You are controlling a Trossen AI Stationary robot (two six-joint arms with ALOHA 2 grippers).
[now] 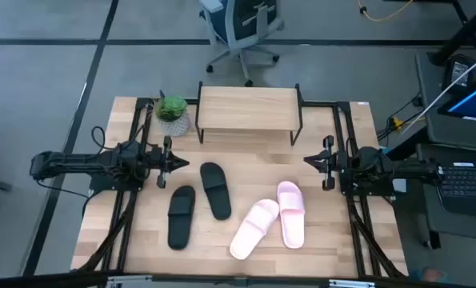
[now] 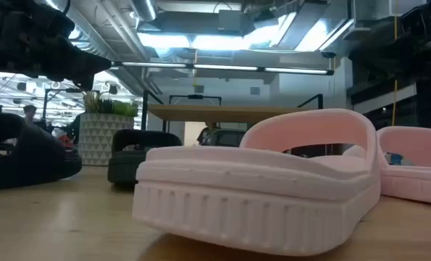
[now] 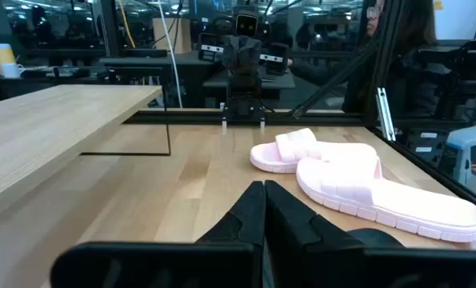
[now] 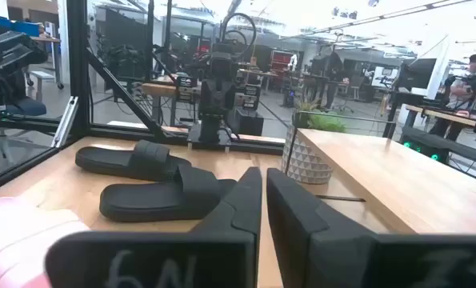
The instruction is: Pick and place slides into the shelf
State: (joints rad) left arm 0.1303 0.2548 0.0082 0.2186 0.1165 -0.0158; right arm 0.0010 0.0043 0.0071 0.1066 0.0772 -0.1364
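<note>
Wooden shelf [image 1: 248,105], potted plant [image 1: 172,112] beside (touching unclear); slides [image 1: 215,190] scattered

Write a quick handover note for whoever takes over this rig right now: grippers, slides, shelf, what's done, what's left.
Left gripper: shut, empty, waiting at the table's left side.
Right gripper: nearly shut, empty, waiting at the right side.
Shelf: at the table's far edge, top board bare; a potted plant sits beside its left end.
Black slides: on the tabletop, left of centre.
Pink slides: on the tabletop, right of centre, touching each other.
Done: nothing placed yet.
Left: all four slides go onto the shelf.
</note>
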